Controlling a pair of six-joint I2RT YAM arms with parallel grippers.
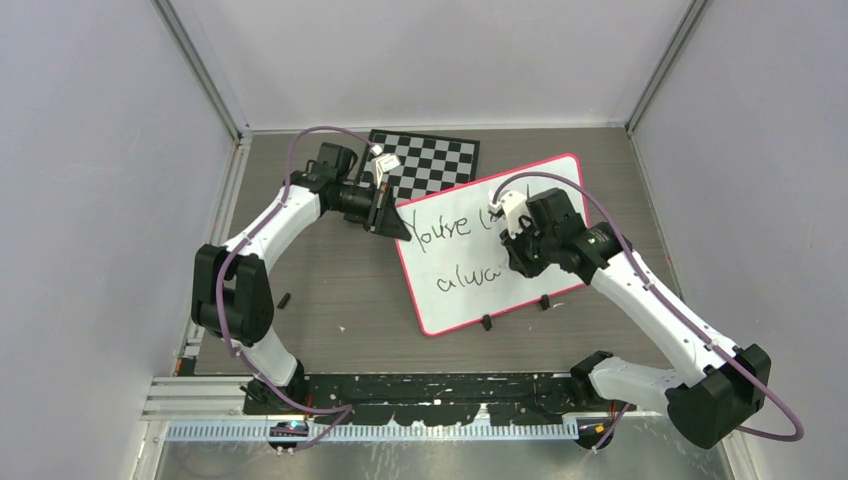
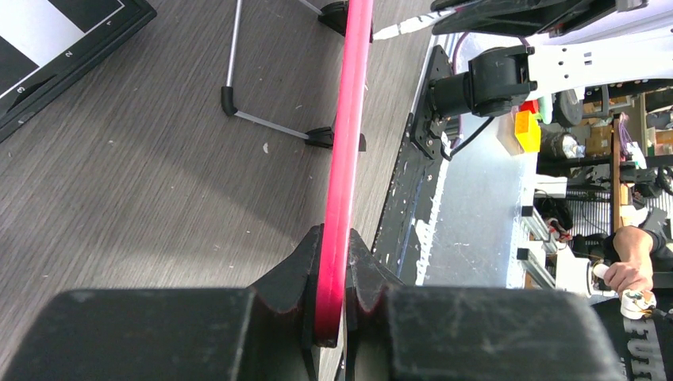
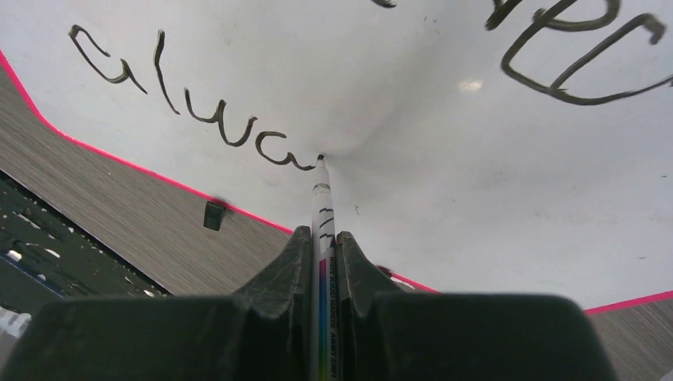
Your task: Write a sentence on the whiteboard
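The whiteboard (image 1: 470, 290), white with a thin pink frame, sits tilted at the table's middle right. On it the sentence (image 1: 442, 231) reads "You're" plus a partly hidden word, with "alwa" on the line below. My left gripper (image 1: 392, 222) is shut on the board's upper-left corner; the left wrist view shows its jaws (image 2: 335, 234) pinching the pink edge (image 2: 349, 119). My right gripper (image 3: 323, 232) is shut on a thin whiteboard marker (image 3: 324, 206). The marker's tip touches the board (image 3: 444, 175) at the end of "alwa" (image 3: 198, 119). From above, the right wrist (image 1: 530, 240) covers part of the first line.
A black-and-white checkerboard (image 1: 430, 160) lies behind the whiteboard, beside the left gripper. Two small black clips (image 1: 487, 322) (image 1: 544, 302) sit on the board's near edge. A wire stand leg (image 2: 234, 79) props the board. A small black bit (image 1: 285, 299) lies on the left of the table.
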